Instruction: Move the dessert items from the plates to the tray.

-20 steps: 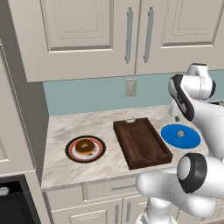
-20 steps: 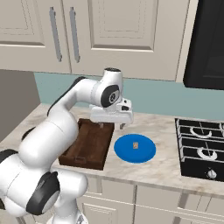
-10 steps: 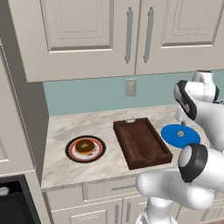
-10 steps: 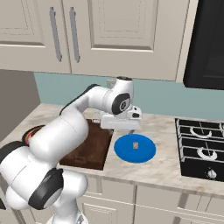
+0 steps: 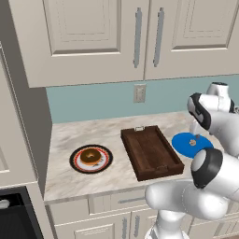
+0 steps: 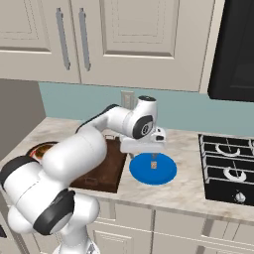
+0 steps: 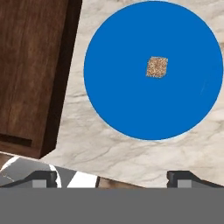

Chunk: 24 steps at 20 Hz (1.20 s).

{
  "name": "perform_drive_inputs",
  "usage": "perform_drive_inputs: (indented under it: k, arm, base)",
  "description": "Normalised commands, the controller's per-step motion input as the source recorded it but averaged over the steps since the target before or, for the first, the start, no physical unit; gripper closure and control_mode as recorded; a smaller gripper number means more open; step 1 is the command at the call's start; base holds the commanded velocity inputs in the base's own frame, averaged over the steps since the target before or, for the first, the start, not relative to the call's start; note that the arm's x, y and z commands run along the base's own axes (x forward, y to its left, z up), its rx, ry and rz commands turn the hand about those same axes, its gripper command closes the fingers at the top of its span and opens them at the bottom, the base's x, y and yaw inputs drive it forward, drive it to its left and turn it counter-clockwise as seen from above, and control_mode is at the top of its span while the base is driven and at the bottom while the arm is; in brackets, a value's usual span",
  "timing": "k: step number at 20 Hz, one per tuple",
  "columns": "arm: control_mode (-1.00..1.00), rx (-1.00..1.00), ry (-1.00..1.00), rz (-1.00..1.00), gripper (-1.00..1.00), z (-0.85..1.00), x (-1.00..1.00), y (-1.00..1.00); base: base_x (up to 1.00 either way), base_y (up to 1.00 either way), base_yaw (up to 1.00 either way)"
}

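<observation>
Counter of pale marble carries three items in a row: patterned plate at the left, tray in the middle, blue plate at the right. The doughnut rests on the patterned plate. The small tan morsel sits near the centre of the blue plate. The tray lies just beside the blue plate, apart from it, with a strip of bare counter between them.

The gripper hangs above the blue plate with its fingers wide apart and nothing between them. In the right base view the arm's hand stands over the blue plate's near-left part.

A stove borders the counter beyond the blue plate. An outlet is set in the blue wall above the tray. Cabinets hang overhead.
</observation>
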Motion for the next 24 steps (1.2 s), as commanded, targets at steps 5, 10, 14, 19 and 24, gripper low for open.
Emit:
perform_drive_inputs:
  k: [5, 10, 14, 19, 24]
  arm:
    - [-1.00, 0.00, -0.05, 0.03, -1.00, -0.30, 0.19, -0.02]
    - [-1.00, -0.03, -0.02, 0.01, -1.00, -0.27, 0.17, 0.00]
    - [-1.00, -0.05, 0.00, 0.00, -1.00, -0.12, 0.13, -0.03]
    - [-1.00, -0.01, 0.03, 0.00, -1.00, -0.09, 0.14, -0.14]
    - [-1.00, 0.00, 0.01, 0.00, -1.00, -0.02, 0.23, -0.21]
  base:
    - [0.00, 0.00, 0.00]
    - [0.00, 0.00, 0.00]
    - [0.00, 0.00, 0.00]
    - [0.00, 0.00, 0.00]
    - [0.00, 0.00, 0.00]
